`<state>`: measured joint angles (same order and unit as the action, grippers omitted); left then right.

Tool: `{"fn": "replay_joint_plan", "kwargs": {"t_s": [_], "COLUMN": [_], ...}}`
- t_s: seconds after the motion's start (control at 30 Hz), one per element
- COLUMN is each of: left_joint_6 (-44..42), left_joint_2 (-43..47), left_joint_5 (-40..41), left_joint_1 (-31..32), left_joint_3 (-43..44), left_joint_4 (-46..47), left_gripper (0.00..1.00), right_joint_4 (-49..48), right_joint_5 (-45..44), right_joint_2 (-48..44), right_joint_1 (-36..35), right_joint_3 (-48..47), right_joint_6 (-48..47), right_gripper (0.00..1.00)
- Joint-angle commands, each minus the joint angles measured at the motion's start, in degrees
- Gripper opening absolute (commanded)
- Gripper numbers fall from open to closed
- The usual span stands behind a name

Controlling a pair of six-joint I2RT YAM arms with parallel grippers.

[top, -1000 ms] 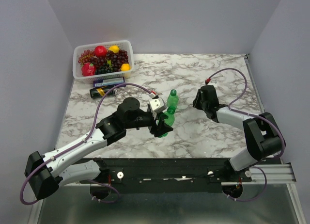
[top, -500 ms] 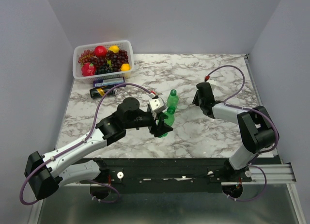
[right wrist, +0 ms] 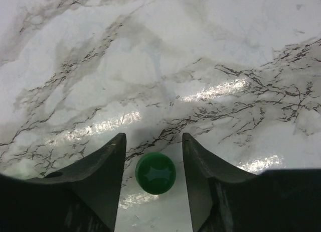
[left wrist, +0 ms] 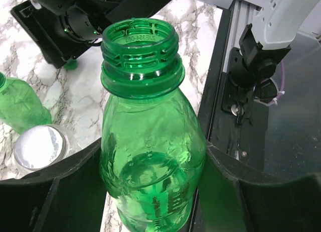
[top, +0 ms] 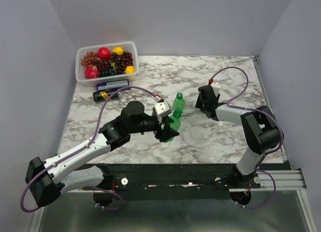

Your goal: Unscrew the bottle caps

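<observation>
Broadly, on the marble table (top: 220, 136), the left gripper (top: 167, 129) was pinching the uncapped green bottle (left wrist: 150, 141) upright. The right gripper (right wrist: 153, 140) stood spread, with a green cap (right wrist: 156, 172) lying between its fingers, touching neither. Lifting straight up looked safest, to avoid nudging the cap.

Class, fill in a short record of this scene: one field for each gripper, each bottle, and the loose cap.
left gripper: shut on open green bottle, held upright
right gripper: open, touching nothing
loose green cap: lying on marble table, between the right gripper's fingers
second green bottle: standing, cap on
clear bottle: silvery cap on
</observation>
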<state>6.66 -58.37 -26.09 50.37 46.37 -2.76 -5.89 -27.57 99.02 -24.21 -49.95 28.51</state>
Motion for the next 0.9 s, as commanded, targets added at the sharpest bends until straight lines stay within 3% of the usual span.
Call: {"fn": "replay_joint_plan", "kwargs": {"t_s": [0.0, 0.27, 0.43, 0.63, 0.77, 0.87], "left_joint_6": [-0.6, -0.9, -1.6, -1.6, -1.5, -1.6], "left_joint_2": [1.5, 1.8, 1.7, 1.3, 0.3, -0.9], "left_joint_5": [0.7, 1.2, 2.1, 1.8, 0.9, 0.5], "left_joint_1": [0.2, 0.2, 0.3, 0.5, 0.9, 1.1], "left_joint_3": [0.7, 0.7, 0.8, 0.9, 0.9, 1.1], "left_joint_4": [0.9, 0.7, 0.1, 0.3, 0.4, 0.2], "left_gripper": [0.02, 0.02, 0.02, 0.02, 0.02, 0.02], "right_joint_4": [1.7, 1.9, 5.7, 14.3, 17.6, 18.5], "right_joint_5": [-2.8, 2.0, 6.4, 24.5, 38.6, 53.8], "right_joint_2": [1.3, -2.1, -15.2, -39.8, -51.7, -53.6], "right_joint_1": [-0.4, -0.4, -0.3, -0.2, -0.3, -0.4], "right_joint_3": [-2.0, -0.1, 4.1, 10.1, 8.1, 3.1], "right_joint_6": [0.5, -0.6, -3.0, -4.6, -3.7, -2.4], "right_gripper": [0.68, 0.69, 0.7, 0.7, 0.72, 0.72]}}
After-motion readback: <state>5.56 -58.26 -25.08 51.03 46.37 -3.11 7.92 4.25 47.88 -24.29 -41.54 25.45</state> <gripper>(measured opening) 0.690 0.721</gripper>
